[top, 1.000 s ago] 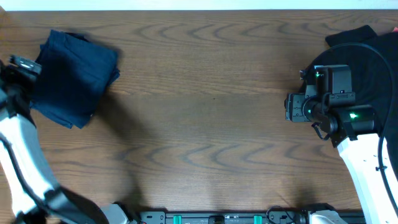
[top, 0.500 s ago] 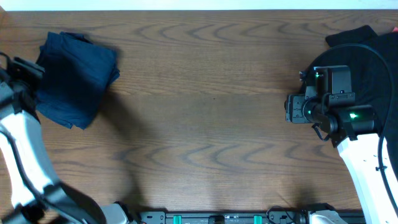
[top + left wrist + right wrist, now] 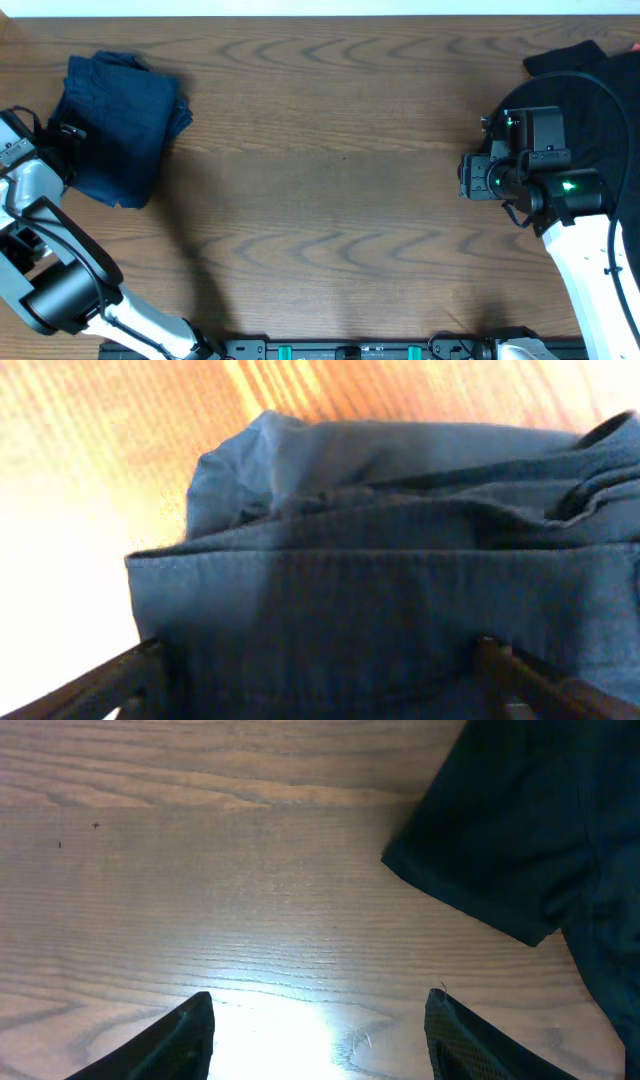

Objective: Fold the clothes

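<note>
A folded navy-blue garment (image 3: 122,122) lies at the table's far left. My left gripper (image 3: 66,133) is at its left edge. In the left wrist view the navy cloth (image 3: 380,530) fills the lower right of the frame, and the left gripper (image 3: 322,678) is open, its two dark fingers (image 3: 135,672) set wide apart with cloth lying between them. A limp black garment (image 3: 598,88) lies at the far right, partly under my right arm. My right gripper (image 3: 467,176) is open and empty above bare wood (image 3: 320,1035), with the black garment's corner (image 3: 520,830) ahead to its right.
The brown wooden table (image 3: 330,200) stretches between the two garments. A black cable (image 3: 600,70) loops over the right arm. The robot's base rail (image 3: 350,350) runs along the front edge.
My left arm has swung in, and its gripper has moved a little down and right onto the navy garment's left edge. The right arm has not moved.
</note>
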Robot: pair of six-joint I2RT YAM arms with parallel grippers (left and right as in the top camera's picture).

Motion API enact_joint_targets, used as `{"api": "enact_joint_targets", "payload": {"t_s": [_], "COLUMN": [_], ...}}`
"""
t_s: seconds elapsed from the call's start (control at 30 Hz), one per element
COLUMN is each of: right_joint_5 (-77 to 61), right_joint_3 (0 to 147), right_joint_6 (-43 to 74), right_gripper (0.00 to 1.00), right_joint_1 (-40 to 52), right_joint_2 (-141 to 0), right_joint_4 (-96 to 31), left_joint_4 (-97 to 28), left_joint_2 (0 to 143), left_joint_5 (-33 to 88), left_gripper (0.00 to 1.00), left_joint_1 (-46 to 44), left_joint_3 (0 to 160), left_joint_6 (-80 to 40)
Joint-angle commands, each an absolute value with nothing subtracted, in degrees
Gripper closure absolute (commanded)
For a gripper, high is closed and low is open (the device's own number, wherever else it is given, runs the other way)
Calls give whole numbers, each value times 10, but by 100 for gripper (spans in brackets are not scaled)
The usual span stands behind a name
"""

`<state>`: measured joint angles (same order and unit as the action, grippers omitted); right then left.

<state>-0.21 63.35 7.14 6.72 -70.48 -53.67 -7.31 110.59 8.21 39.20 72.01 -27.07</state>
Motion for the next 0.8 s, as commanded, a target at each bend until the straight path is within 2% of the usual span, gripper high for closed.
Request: {"api": "enact_joint_targets", "payload": {"t_s": [0.0, 0.13, 0.17, 0.23, 0.33, 0.47, 0.63, 0.77], "right_joint_5": [2, 2, 2, 1, -20, -49, -13, 32], "right_joint_3": [636, 636, 636, 636, 636, 636, 636, 637], "right_joint_6": [66, 66, 66, 66, 66, 66, 50, 43], "right_gripper": [34, 26, 15, 1, 1, 1, 1, 1], "right_joint_1": [63, 63, 63, 63, 63, 63, 63, 63], "right_joint_2": [-705, -705, -705, -705, -705, -705, -705, -700], "right_joint_4": [-536, -535, -533, -527, -501, -451, -379, -370], "left_joint_4": [-47, -22, -16, -7, -8, -54, -188, -338], "left_joint_2": [1094, 1038, 1010, 978, 918, 864, 842, 842], "left_joint_5": [147, 178, 180, 192, 215, 219, 218, 208], "left_gripper": [2, 2, 2, 2, 2, 2, 2, 2], "left_joint_1": [394, 392, 390, 384, 354, 266, 113, 37], "left_joint_3": [729, 732, 732, 732, 732, 732, 732, 732], "left_joint_6": [-232, -231, -231, -227, -213, -150, -76, -70]}}
